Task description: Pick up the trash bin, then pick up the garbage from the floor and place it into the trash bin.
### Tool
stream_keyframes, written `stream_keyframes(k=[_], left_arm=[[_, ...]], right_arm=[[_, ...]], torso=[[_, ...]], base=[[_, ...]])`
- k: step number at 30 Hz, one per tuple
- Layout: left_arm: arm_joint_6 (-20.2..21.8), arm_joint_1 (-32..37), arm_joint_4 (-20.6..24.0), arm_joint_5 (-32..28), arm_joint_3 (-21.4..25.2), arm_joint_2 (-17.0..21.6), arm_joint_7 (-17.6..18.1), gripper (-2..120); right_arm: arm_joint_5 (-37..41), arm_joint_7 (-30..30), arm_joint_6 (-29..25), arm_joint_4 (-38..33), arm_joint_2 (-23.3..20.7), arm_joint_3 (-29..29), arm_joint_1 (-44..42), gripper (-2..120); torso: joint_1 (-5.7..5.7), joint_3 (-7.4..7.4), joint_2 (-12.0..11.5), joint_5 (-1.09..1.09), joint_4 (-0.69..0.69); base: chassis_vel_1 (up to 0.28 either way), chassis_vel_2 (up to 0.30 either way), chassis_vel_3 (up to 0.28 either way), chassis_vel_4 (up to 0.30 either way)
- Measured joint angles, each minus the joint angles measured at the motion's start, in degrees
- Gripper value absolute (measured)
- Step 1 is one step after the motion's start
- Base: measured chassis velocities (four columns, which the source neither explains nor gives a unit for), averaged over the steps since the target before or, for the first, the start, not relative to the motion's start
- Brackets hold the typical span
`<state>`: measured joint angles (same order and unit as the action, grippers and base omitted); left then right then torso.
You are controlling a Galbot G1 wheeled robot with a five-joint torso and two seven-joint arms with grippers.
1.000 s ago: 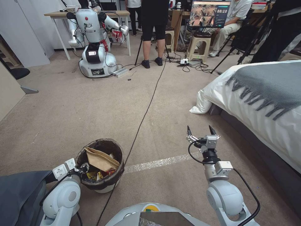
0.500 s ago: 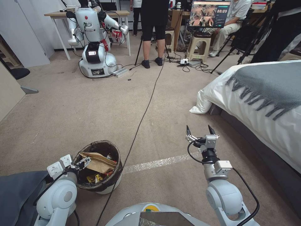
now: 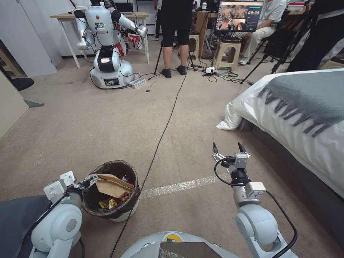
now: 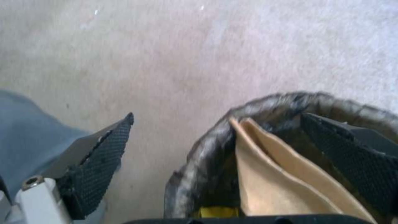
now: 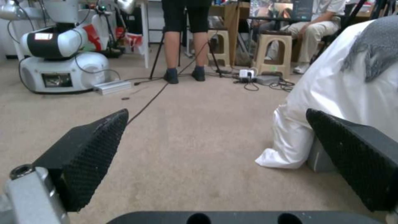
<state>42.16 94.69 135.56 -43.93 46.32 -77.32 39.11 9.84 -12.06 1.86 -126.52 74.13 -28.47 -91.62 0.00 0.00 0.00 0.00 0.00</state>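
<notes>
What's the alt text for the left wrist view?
The open left gripper is above the left rim of the trash bin, one finger over carpet, the other over the bin's opening. Brown paper lies in the bin, with a bit of yellow packet below it.

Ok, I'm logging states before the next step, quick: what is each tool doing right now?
Left tool: open, raised clear above the trash bin rim.
Right tool: open, holding nothing, above the carpet.
</notes>
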Motion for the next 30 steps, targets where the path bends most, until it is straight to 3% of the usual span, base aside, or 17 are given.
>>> stream_keyframes(k=[4,6,7,8,9,10,11,12,13,16,17,20,22,24,30], left_arm=[[0.0,0.2,0.8,2.3,0.5,-0.1,-3.1,100],[-1.2,0.6,1.3,8.4,0.8,-0.8,-8.3,100],[-1.2,0.6,1.3,8.4,0.8,-0.8,-8.3,100],[-3.1,0.8,1.3,11.6,1.0,-1.1,-10.8,100],[-8.0,1.4,1.2,17.2,1.3,-2.0,-15.1,100],[-8.0,1.4,1.2,17.2,1.3,-2.0,-15.1,100],[-10.7,1.6,1.1,19.6,1.4,-2.5,-17.0,100],[-16.7,2.2,0.9,23.8,1.5,-3.3,-20.4,100],[-16.7,2.2,0.9,23.8,1.5,-3.3,-20.4,100],[-27.2,3.2,-0.2,31.0,1.7,-4.7,-26.1,100],[-27.2,3.2,-0.2,31.0,1.7,-4.7,-26.1,100],[-36.6,5.6,-1.2,37.3,1.9,-7.4,-31.7,100],[-38.5,6.4,-1.2,38.2,1.9,-8.0,-32.5,100],[-44.6,9.0,-1.2,40.9,1.9,-9.9,-34.6,100],[-49.6,13.3,-0.8,42.6,1.0,-12.3,-35.5,100]], right_arm=[[0.6,-0.5,0.9,-0.1,-0.1,0.1,0.6,100],[1.3,-1.1,1.8,-0.6,-0.4,0.1,0.8,100],[1.3,-1.1,1.8,-0.6,-0.4,0.1,0.8,100],[1.5,-1.3,2.1,-0.8,-0.4,0.1,0.9,100],[1.7,-1.7,2.5,-1.2,-0.5,0.0,0.9,100],[1.7,-1.7,2.5,-1.2,-0.5,0.0,0.9,100],[1.7,-1.8,2.7,-1.4,-0.5,-0.1,0.9,100],[1.7,-2.0,3.0,-1.8,-0.5,-0.4,0.7,100],[1.7,-2.0,3.0,-1.8,-0.5,-0.4,0.7,100],[1.4,-2.1,3.2,-2.8,0.1,-1.4,-0.4,100],[1.4,-2.1,3.2,-2.8,0.1,-1.4,-0.4,100],[-0.6,-2.0,3.0,-3.9,1.9,-3.1,-2.6,100],[-1.0,-1.9,2.8,-4.1,2.3,-3.3,-3.1,100],[-2.4,-0.8,1.7,-4.8,3.9,-4.2,-4.8,100],[-4.6,1.1,-2.1,-5.3,5.9,-5.6,-7.0,100]], torso=[[0.00,0.00,0.0,0.00,0.00],[0.00,0.00,0.0,0.00,0.00],[0.00,0.00,0.0,0.00,0.00],[0.00,0.00,0.0,0.00,0.00],[0.00,0.00,0.0,0.01,0.00],[0.00,0.00,0.0,0.01,0.00],[0.00,0.00,0.0,0.01,0.00],[0.00,0.00,0.0,0.01,0.00],[0.00,0.00,0.0,0.01,0.00],[0.00,0.00,0.0,0.01,0.00],[0.00,0.00,0.0,0.01,0.00],[0.00,0.00,0.0,0.01,-0.01],[0.00,0.00,0.0,0.01,-0.01],[0.00,0.00,0.0,0.01,0.00],[0.00,0.00,0.0,0.01,0.01]], base=[[0.000,0.000,0.000,0.000],[0.000,0.000,0.000,0.000],[0.000,0.000,0.000,0.000],[0.000,0.000,0.000,0.000],[0.000,0.000,0.000,0.000],[0.000,0.000,0.000,0.000],[0.000,0.000,0.000,0.000],[0.000,0.000,0.000,0.000],[0.000,0.000,0.000,0.000],[0.000,0.000,0.000,0.000],[0.000,0.000,0.000,0.000],[0.000,0.000,0.000,0.000],[0.000,0.000,0.000,0.000],[0.000,0.000,0.000,0.000],[0.000,0.000,0.000,0.000]])
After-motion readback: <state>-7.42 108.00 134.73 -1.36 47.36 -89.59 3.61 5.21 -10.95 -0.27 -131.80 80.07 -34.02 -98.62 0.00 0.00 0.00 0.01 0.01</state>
